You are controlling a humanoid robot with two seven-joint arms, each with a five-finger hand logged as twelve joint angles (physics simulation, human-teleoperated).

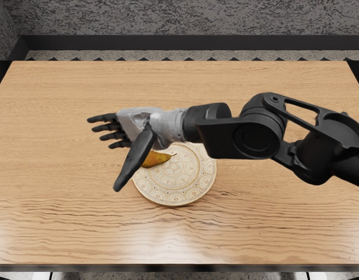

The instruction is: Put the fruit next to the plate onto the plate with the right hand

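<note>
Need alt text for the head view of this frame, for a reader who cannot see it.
The robot's right hand reaches in from the right, fingers spread and holding nothing, above the left rim of a patterned plate on a wooden table. A yellow fruit lies at that rim, partly hidden behind the thumb.

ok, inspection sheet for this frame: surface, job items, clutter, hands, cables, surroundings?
Surface: wooden table, flat, light grain.
Job's things: patterned round plate near the table's centre; yellow fruit lying on the plate's upper left part, partly hidden behind the thumb.
Clutter: nothing seen.
Hands: right hand over the plate's left edge, fingers spread, thumb pointing down, holding nothing; left hand not in view.
Cables: nothing seen.
Surroundings: grey speckled wall and a dark ledge behind the table.
</note>
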